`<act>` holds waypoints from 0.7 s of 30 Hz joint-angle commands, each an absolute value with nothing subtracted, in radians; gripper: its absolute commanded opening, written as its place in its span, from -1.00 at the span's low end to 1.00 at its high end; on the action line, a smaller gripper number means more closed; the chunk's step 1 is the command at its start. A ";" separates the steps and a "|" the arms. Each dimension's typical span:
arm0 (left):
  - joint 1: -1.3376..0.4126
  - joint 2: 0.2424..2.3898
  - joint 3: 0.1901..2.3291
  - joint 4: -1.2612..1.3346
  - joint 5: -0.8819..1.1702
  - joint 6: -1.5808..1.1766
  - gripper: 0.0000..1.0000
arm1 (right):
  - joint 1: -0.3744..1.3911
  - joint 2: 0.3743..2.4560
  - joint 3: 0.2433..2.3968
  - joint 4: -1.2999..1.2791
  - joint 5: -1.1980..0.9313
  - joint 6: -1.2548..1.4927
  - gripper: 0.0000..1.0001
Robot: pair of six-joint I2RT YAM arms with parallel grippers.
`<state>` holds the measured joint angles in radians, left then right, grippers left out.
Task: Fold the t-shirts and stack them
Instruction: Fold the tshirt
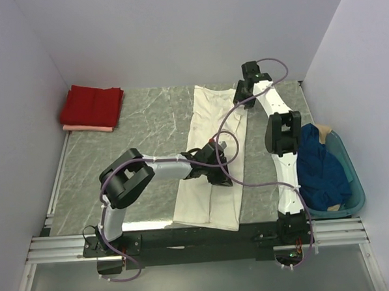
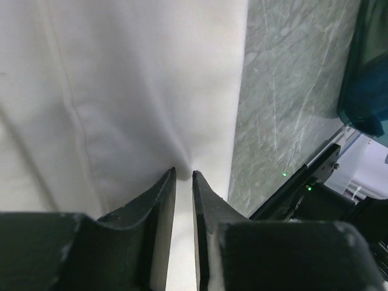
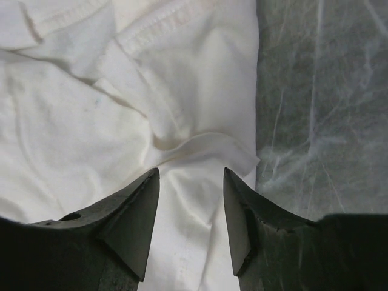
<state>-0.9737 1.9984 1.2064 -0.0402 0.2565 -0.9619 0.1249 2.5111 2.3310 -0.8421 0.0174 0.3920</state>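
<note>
**Cream tee laid out as long strip, both grippers at its R edge**

Cream-white tee lies flat mid-table, folded lengthwise into 1 long strip running from the near edge to the far side.

L gripper sits low on the strip's R edge, approx. halfway along. In the wrist view its fingers show only a thin slit between them, w/ cloth puckered right at the tips. Can't tell if it grips or not.

R gripper is at the far end, R edge. Its jaws are clearly apart over a rumpled hem/sleeve fold, nothing clamped.

Red tee is folded at the far L corner, on top of the pale pink tee. Dark blue tee is bunched in the teal basket, R side.
</note>
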 commanded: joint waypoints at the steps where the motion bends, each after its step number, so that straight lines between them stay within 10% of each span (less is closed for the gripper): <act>1: -0.945 1.866 1.197 -0.064 0.242 -0.933 -0.53 | 0.129 2.327 2.333 -0.810 -0.017 0.410 0.08; 11: -0.911 1.658 1.013 -0.130 0.202 -0.864 -0.63 | 0.170 1.870 1.749 -0.634 0.015 0.492 0.08; 21: -0.943 1.575 0.781 -0.017 0.187 -0.974 -0.74 | 0.282 2.071 1.739 -0.580 0.014 0.515 0.01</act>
<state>-0.9409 1.6333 0.8047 -0.0860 0.2024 -0.9379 0.2611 1.9903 1.6943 -0.6083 0.0067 0.5030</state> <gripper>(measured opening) 0.132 0.512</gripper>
